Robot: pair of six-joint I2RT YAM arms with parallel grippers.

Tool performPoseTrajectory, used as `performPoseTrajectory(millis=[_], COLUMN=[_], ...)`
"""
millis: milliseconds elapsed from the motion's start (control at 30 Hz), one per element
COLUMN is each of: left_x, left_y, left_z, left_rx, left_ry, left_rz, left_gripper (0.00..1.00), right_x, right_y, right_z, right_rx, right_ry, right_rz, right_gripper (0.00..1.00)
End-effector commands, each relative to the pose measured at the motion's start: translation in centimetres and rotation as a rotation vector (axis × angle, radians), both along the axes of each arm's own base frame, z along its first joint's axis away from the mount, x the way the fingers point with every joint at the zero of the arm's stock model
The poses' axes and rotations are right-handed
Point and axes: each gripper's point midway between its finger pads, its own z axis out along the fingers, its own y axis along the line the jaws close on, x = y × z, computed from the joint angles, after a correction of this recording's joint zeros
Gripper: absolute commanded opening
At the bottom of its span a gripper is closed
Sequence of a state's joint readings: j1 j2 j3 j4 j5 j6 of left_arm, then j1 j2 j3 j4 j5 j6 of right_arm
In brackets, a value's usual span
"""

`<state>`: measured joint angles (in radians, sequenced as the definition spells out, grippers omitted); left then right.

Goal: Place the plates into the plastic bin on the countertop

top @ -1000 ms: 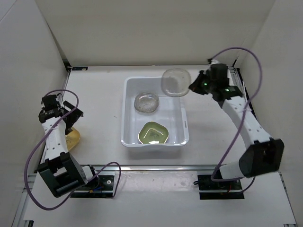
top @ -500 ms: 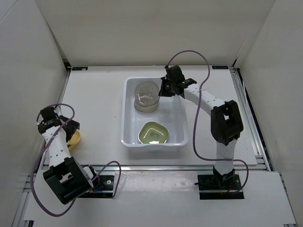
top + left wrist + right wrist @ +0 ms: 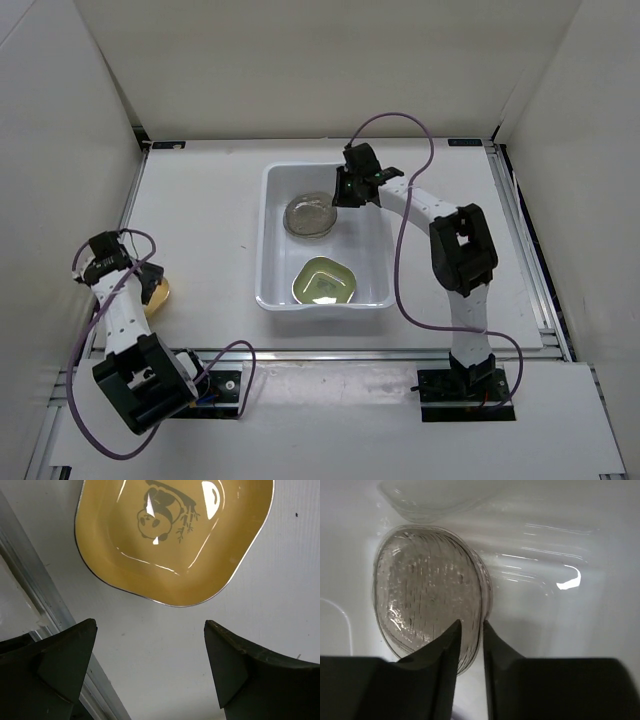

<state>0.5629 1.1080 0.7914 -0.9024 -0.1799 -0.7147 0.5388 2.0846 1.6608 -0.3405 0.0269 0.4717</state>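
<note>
Straddling the rim of a round, translucent speckled plate (image 3: 425, 605), the right pincer (image 3: 470, 627) has its fingers only a narrow slot apart; I cannot tell whether they pinch the rim or merely flank it. That plate sits in the far half of the large white rectangular plastic bin (image 3: 265, 240), with a light-green rounded-square plate (image 3: 323, 281) in the near half. The left pincer (image 3: 150, 624) gapes wide and holds nothing, hanging over a yellow-orange rounded-square plate (image 3: 170, 545) lying on the white surface (image 3: 270, 605).

The top view looks down from behind the arms over the whole worktop (image 3: 200, 200). Wrist views sit close behind each tool, apparently facing down. The yellow plate (image 3: 175, 540) ahead of the left tool (image 3: 150, 624) also shows from above.
</note>
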Motion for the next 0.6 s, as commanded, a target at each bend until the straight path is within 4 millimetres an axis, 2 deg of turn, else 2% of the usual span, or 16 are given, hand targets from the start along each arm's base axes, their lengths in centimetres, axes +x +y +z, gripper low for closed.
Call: performPoseTrajectory(millis=[0,33,167,200,267,300,333,400,433,567], left_x=[-1.3,-1.5,-1.4,-1.4,-1.4,-1.4,-1.7,-2.0,-2.2,-2.1], left_y=[0.7,0.7,0.8,0.8,0.7,0.8,0.6,0.6,0.5,0.9], left_z=[0.3,0.2,-0.4,-0.7,-1.3,-1.6,-2.0,-2.6,-2.6,-1.8], left_rx=[0.039,0.038,0.031,0.025,0.019,0.015,0.01,0.007,0.006,0.045], left_ry=[0.031,0.037,0.037,0.036,0.043,0.049,0.058,0.064,0.061,-0.015], left_rz=[0.077,0.095,0.133,0.143,0.158,0.162,0.171,0.198,0.214,0.328], left_gripper=[0.99,0.99,0.99,0.99,0.99,0.99,0.99,0.99,0.99,0.99], right_x=[1.1,0.9,0.0,0.1,-0.3,-0.2,-0.2,-0.3,-0.4,-0.9], right_y=[1.7,1.8,2.4,2.3,2.4,2.5,2.5,2.3,2.3,2.3], right_z=[1.9,1.7,1.4,2.0,2.9,4.4,5.0,7.2,7.8,10.5], right_rx=[0.07,0.076,0.098,0.104,0.107,0.115,0.118,0.126,0.13,0.154], right_ry=[-0.03,-0.018,0.021,0.01,0.0,-0.031,-0.044,-0.09,-0.105,-0.162], right_rz=[0.032,0.034,0.061,0.063,0.086,0.1,0.106,0.123,0.133,0.173], right_gripper=[0.3,0.35,0.41,0.45,0.59,0.65,0.77,0.88,0.99,0.99])
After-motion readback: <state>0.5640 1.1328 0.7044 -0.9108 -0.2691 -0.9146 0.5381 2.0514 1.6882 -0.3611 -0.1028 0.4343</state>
